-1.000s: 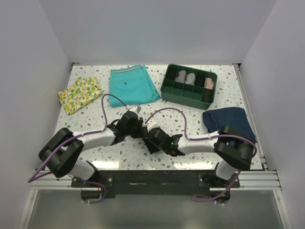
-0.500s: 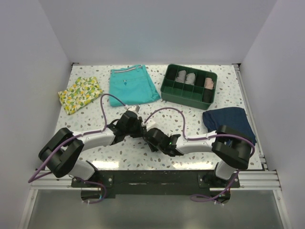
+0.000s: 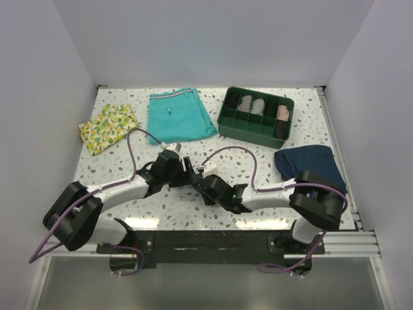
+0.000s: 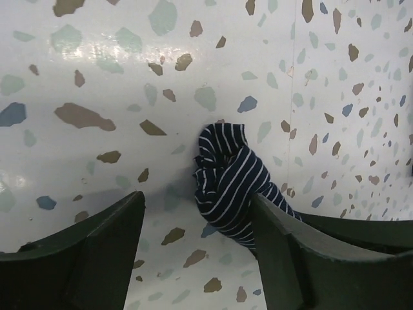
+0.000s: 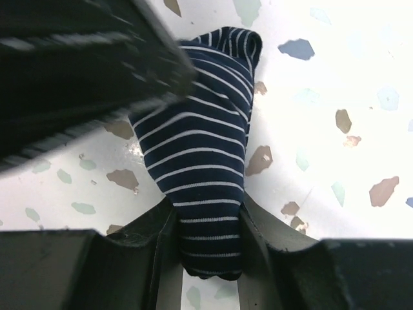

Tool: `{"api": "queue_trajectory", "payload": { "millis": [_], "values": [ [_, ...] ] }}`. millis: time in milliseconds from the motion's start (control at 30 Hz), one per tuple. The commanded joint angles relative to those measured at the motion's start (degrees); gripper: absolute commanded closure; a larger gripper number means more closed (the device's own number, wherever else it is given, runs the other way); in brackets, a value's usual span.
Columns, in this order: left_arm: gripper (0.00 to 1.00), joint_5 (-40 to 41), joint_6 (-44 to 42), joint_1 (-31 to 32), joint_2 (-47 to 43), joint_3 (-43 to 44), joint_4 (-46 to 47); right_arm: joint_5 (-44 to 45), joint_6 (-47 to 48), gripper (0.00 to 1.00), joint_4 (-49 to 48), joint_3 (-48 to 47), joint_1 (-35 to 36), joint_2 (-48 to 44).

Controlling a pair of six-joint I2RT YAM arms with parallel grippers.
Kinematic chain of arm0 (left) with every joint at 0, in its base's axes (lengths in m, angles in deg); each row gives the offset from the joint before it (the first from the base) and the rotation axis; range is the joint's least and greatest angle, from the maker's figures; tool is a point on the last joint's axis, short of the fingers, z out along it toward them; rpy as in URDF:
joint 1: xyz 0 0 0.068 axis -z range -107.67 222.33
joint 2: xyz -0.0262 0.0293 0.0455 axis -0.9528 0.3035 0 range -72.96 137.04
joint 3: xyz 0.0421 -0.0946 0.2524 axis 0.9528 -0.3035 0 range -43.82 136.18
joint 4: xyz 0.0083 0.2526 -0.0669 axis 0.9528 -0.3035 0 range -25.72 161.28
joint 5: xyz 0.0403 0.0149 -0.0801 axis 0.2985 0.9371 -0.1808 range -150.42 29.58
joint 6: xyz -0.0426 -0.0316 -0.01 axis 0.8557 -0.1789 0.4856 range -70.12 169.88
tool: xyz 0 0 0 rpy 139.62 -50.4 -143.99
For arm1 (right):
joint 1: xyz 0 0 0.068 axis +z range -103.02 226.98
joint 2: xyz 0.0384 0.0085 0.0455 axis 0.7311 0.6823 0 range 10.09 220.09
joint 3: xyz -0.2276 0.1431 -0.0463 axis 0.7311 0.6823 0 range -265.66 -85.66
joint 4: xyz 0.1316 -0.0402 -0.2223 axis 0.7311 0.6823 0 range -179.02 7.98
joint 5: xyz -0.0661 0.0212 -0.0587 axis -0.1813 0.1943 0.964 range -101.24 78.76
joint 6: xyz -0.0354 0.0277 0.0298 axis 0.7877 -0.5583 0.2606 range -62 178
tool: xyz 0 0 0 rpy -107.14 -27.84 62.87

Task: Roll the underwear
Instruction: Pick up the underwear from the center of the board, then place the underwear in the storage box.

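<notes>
Inspecting the top view first: both arms meet low over the near middle of the table [image 3: 103, 165], with the left gripper [image 3: 182, 171] just beside the right gripper [image 3: 205, 188]. I cannot make out the underwear beneath them here. The shorts [image 3: 181, 115] and tray [image 3: 256, 118] lie side by side on the far side.

Left wrist view: the jaws stand wide apart and hold nothing. The underwear [image 4: 226, 187] lies on the table as a bunched, loosely wound bundle, and its near end touches the right-hand finger.

Right wrist view: the jaws are pinched onto the near end of the bundle. The far end lies free on the table.

Risks, in my judgement:
- The winding looks slack, so it may spring open if the right grip lets go.
- Only one end is held, so a lift could let the rest unwind.
- The left finger touching the cloth could snag and drag it on withdrawal.
</notes>
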Motion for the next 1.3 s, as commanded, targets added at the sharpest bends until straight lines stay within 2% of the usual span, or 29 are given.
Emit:
{"api": "queue_trajectory", "payload": {
  "millis": [0,200,367,700,967,1100,1267],
  "values": [
    [0.28,5.8,0.6,-1.7,-6.5,-2.8,-3.8,2.8,-3.5,1.0,12.9,5.0,-0.7,-1.0],
    [0.26,9.9,2.2,-1.8,-12.9,-4.8,-6.6,4.7,-3.6,1.0,16.7,4.1,-0.8,-7.8],
    [0.26,10.2,2.0,-1.9,-17.5,-5.5,-8.4,6.5,-2.3,1.0,21.2,1.6,-1.8,-14.0],
    [0.26,6.0,2.3,-1.9,-18.4,-8.8,-6.4,2.3,2.2,1.0,27.3,-6.6,-13.0,-23.1],
    [0.26,4.7,2.0,-1.9,-18.8,-9.9,-5.9,4.4,3.3,1.0,33.5,-16.3,-23.0,-21.2],
    [0.26,2.9,1.3,-1.9,-18.4,-10.4,-5.1,6.3,4.3,1.0,37.7,-26.6,-29.9,-16.8],
    [0.26,1.7,0.5,-1.9,-17.7,-10.5,-4.8,10.0,5.6,1.0,44.2,-38.4,-34.3,-8.5]
  ]
}}
